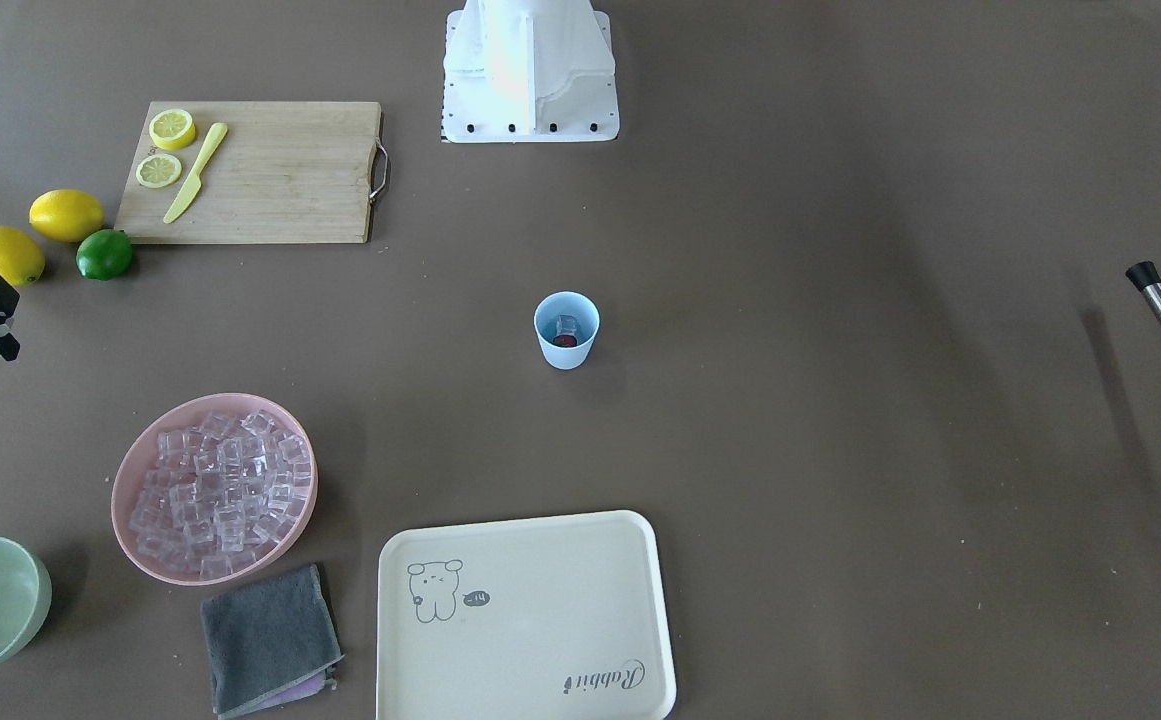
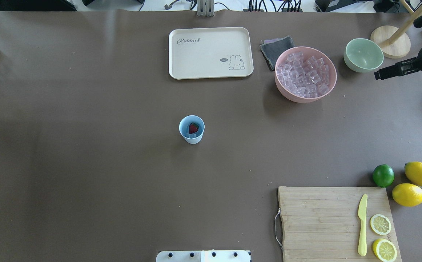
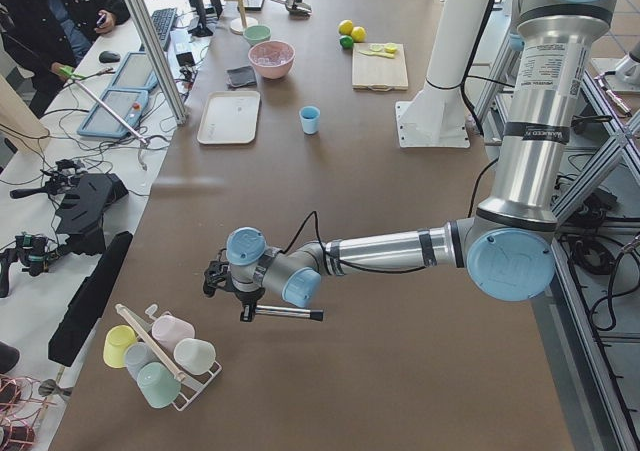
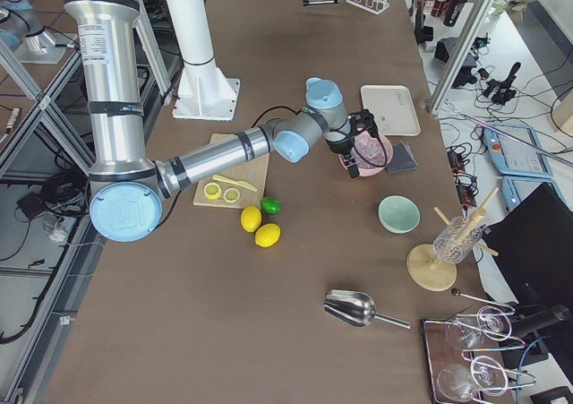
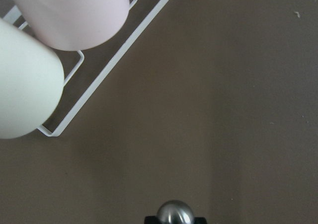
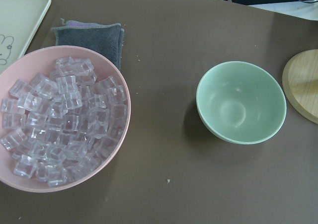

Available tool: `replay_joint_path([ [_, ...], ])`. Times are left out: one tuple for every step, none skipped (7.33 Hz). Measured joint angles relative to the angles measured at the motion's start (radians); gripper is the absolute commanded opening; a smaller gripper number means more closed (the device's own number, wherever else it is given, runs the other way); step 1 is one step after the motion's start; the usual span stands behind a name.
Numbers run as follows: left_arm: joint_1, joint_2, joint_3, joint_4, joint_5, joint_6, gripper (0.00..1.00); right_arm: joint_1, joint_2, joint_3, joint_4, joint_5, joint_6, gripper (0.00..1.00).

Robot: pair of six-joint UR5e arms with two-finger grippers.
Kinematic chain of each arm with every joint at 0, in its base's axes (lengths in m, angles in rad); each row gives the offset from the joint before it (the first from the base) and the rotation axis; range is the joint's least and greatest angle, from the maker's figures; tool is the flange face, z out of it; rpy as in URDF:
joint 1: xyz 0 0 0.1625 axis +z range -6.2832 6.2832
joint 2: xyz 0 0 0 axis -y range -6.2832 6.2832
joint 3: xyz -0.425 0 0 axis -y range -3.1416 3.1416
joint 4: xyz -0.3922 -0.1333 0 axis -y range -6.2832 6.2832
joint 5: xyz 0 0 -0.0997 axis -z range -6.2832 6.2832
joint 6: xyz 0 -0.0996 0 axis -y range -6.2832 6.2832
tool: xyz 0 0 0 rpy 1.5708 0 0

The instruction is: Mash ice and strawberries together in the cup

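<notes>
Strawberry point(image 2: 193, 127) and ice point(image 2: 193, 136) (inside pale-blue cup point(image 2: 192, 140))

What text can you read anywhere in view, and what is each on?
"Rabbit": printed on the cream tray, near one corner.
"hi": in the speech bubble by the tray's bunny drawing, barely legible.
Printed labels on the left arm and right arm: too small to read.
</notes>
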Motion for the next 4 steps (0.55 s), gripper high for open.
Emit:
replay_joint_path([
  [0.017,-0.012,0.009,0.018,0.020,0.000,0.00,-0.002,0.002,0.001,0.000,0.002,0.000,1.00],
  [0.034,-0.027,0.026,0.025,0.052,0.001,0.00,-0.003,0.005,0.000,0.000,0.003,0.000,1.00],
  [0.048,-0.042,0.042,0.028,0.076,0.001,0.00,-0.006,0.010,0.000,0.000,0.004,0.000,1.00],
  [0.056,-0.050,0.049,0.029,0.088,0.002,0.27,-0.011,0.015,0.000,0.000,0.005,0.000,1.00],
])
